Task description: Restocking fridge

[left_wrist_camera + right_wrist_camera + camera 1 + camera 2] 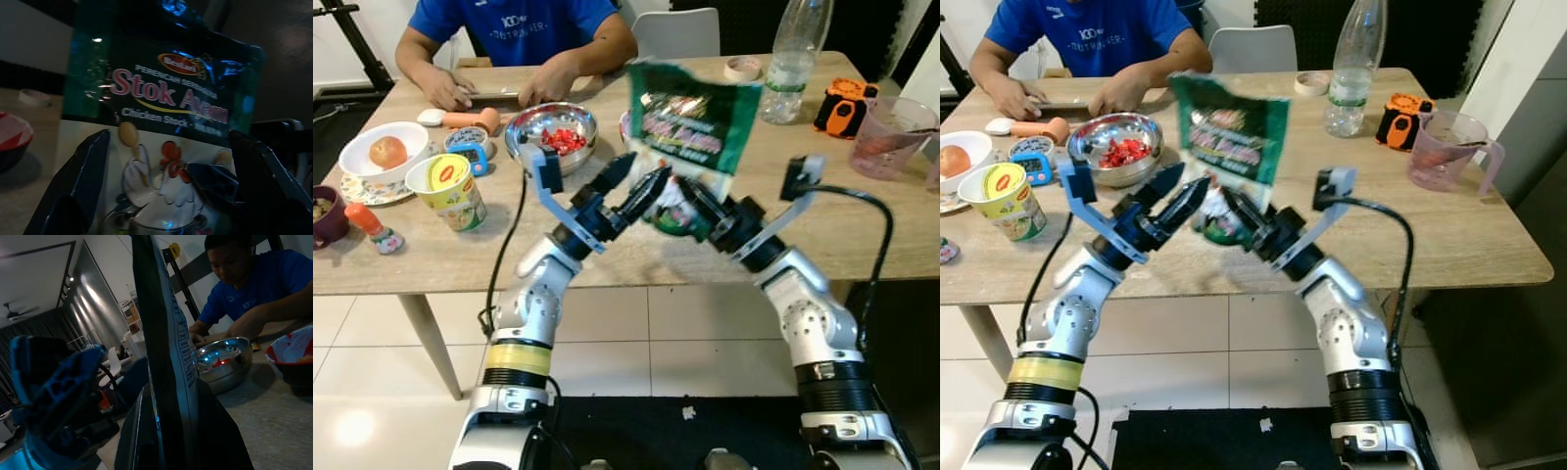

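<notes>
Silver arms w/ black elbow rings, yellow band on left arm. Long black fingers on blue brackets, black cables looping off both wrists, small cam blocks.

The green stock packet [690, 132] is motion-blurred in both eye views, its print unreadable there, and its lower part is covered by both tools. The seated person [514, 29] is cut off at the top edge. The purple bowl [325, 215] is cropped at the left edge
</notes>
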`<state>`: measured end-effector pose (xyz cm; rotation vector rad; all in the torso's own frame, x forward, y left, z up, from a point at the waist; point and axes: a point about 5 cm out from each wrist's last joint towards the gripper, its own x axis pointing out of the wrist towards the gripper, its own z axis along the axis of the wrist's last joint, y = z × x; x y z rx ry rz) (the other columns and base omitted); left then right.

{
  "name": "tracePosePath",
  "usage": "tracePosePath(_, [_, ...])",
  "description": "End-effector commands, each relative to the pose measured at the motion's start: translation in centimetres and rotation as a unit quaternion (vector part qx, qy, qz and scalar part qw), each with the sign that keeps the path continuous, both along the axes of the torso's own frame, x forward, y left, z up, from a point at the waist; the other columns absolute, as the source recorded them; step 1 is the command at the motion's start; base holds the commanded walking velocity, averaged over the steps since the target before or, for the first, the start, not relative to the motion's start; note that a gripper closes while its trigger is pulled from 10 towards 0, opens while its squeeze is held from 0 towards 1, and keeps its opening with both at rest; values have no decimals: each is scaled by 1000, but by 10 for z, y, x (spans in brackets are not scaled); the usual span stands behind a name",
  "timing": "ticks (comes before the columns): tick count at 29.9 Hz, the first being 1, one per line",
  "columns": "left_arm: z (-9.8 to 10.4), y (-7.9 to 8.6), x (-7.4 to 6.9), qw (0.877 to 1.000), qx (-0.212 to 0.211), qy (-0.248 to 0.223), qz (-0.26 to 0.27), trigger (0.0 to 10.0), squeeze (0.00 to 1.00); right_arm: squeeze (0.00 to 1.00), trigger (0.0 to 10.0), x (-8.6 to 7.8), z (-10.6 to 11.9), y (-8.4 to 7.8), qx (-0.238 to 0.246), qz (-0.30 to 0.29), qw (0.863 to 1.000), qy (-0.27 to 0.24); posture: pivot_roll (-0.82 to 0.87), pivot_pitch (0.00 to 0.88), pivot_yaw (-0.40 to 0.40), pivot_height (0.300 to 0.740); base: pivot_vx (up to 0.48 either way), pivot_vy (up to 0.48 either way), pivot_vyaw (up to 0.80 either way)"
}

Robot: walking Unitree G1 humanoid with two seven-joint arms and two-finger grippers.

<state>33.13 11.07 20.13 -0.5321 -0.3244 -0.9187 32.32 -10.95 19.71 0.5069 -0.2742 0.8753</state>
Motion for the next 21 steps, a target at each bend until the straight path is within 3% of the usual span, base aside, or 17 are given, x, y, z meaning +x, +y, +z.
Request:
tracePosePath(1, [-6,0,-3,1000,-6,17,1,10000,0,0,10000,-5,6,2,15,19,1000,-15,-23,110,7,740,-394,0,0])
tracePosePath(9, [-8,12,-5,999,-10,33,16,10000,0,0,10000,-6,-3,-7,8,11,1000,-2,-16,106,5,740,-435,0,0])
tracePosePath(14, [-13,26,-5,999,-1,39,31,10000,0,0,10000,-7,-7,-27,-5,-4,1000,2,-18,97,8,740,-470,0,0])
tracePosePath(17, [-14,29,-5,999,0,41,34,10000,0,0,10000,-8,-9,-31,-11,-6,1000,4,-18,97,8,740,-472,0,0])
tracePosePath(21, [-20,42,-6,998,4,51,42,10000,0,0,10000,-12,-27,-48,-49,-20,998,26,-18,97,6,740,-467,0,0])
